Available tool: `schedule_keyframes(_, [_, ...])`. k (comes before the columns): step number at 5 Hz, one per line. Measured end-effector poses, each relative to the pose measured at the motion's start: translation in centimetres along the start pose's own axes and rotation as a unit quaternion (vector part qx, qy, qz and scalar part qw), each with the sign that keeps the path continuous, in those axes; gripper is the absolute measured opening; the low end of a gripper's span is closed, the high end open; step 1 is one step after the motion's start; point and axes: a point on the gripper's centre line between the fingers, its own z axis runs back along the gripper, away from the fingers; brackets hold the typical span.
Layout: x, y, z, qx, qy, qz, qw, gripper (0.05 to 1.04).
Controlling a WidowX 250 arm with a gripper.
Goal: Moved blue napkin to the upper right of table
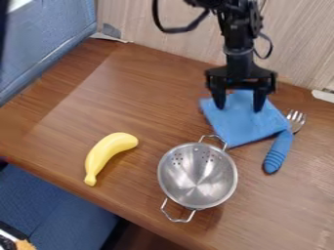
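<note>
Wooden bench, blue napkin beyond the colander.
End effector released over the napkin, beyond the colander; fork, right of the colander, crowding the napkin's edge; banana left of the colander.

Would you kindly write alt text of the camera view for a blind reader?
An open black gripper hangs over a blue napkin on a wooden table, near a fork and metal colander; a yellow banana lies farther left.
</note>
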Motion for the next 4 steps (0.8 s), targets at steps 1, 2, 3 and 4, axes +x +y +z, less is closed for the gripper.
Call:
schedule_keyframes(1, [-0.1, 0.0, 1.4, 0.001, -0.016, 0.0, 0.9999, 0.999])
schedule_keyframes(2, [-0.2, 0.1, 2.7, 0.002, -0.033, 0.001, 0.9995, 0.999])
schedule_keyframes(3, [-0.3, 0.0, 3.6, -0.002, -0.049, 0.001, 0.9988, 0.999])
schedule_keyframes(4, [-0.3, 0.0, 3.6, -0.002, -0.05, 0.001, 0.9987, 0.999])
